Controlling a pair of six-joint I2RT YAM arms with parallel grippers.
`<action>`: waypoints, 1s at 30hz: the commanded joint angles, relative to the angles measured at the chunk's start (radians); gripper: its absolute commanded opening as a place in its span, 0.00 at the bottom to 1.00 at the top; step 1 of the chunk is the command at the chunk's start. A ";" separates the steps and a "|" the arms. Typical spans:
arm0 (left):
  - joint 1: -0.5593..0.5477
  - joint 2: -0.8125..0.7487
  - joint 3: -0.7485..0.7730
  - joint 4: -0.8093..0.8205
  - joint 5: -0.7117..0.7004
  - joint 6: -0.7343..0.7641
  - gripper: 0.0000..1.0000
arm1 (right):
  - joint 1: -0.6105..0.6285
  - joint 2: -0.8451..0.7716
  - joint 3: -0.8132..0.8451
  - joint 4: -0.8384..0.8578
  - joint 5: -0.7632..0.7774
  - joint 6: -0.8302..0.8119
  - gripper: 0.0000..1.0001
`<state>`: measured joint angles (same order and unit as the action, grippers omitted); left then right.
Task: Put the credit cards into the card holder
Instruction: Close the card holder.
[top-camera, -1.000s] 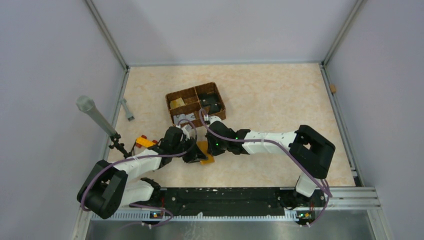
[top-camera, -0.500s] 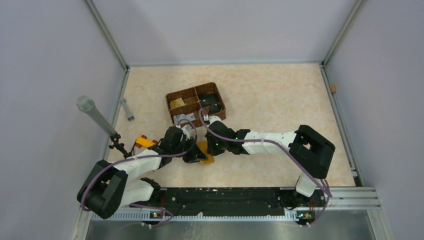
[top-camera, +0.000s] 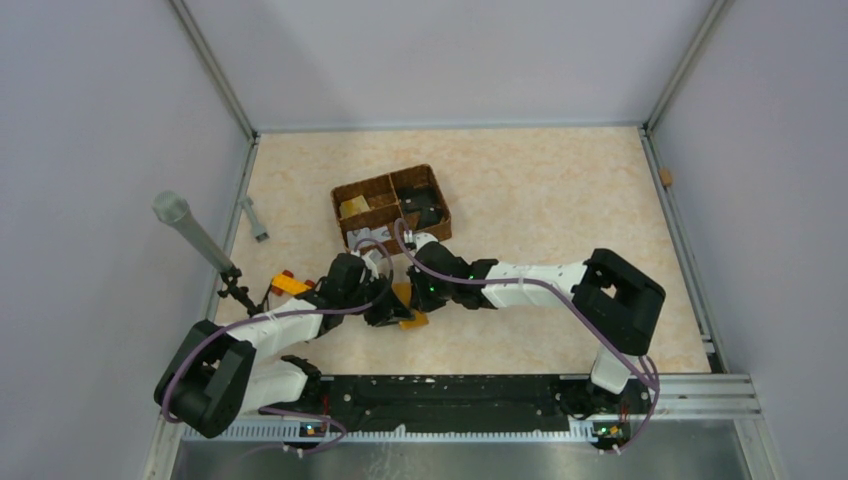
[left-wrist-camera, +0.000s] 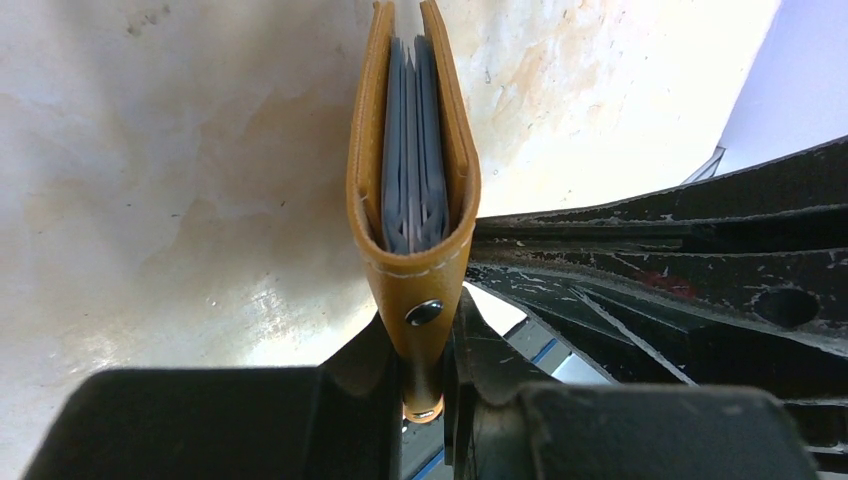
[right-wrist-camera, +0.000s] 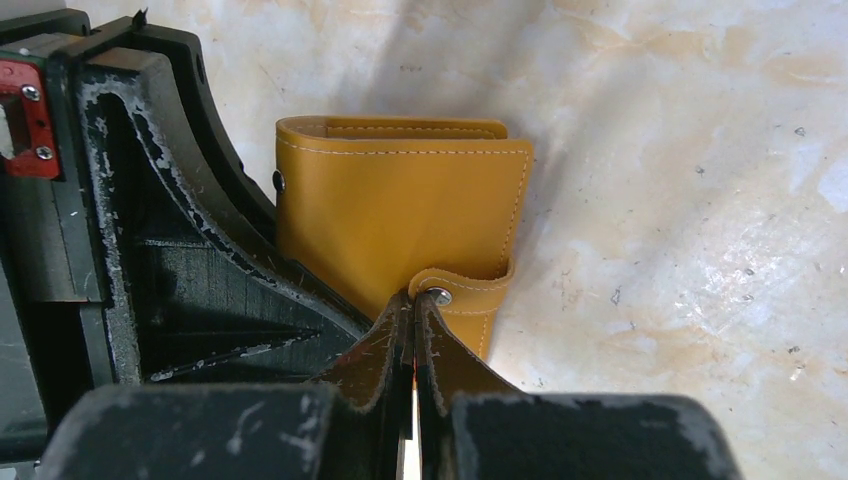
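The mustard-orange card holder (left-wrist-camera: 412, 290) stands on edge on the table, and my left gripper (left-wrist-camera: 425, 372) is shut on its lower end by the dark stud. Thin grey plastic sleeves (left-wrist-camera: 412, 150) sit between its two leaves. In the right wrist view the card holder (right-wrist-camera: 400, 210) shows its broad face, with its strap tab (right-wrist-camera: 470, 285) folded over the edge. My right gripper (right-wrist-camera: 412, 298) is shut, and its tips touch that tab beside the metal snap. In the top view both grippers meet at the card holder (top-camera: 410, 308).
A brown woven basket (top-camera: 338, 195) stands behind the grippers, with a pale yellowish piece (top-camera: 352, 207) and dark items in its compartments. An orange-and-red block (top-camera: 288, 283) lies at the left. A grey post with a black clamp rises by the left wall.
The right arm has shifted slightly to the left. The left gripper and the card holder have stayed where they were.
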<state>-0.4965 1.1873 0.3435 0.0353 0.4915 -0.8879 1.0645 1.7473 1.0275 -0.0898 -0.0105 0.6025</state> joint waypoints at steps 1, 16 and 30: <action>-0.005 0.000 0.000 0.052 0.007 0.032 0.00 | 0.020 0.028 0.000 0.125 -0.088 0.016 0.00; 0.017 0.075 0.033 -0.071 -0.010 0.152 0.00 | -0.065 -0.036 -0.090 0.140 -0.079 0.041 0.00; 0.046 0.158 0.078 -0.111 0.051 0.283 0.00 | -0.142 0.004 -0.164 0.280 -0.212 0.046 0.00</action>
<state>-0.4454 1.3125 0.4206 -0.0109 0.5892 -0.7074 0.9455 1.7325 0.8772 0.1387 -0.2192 0.6571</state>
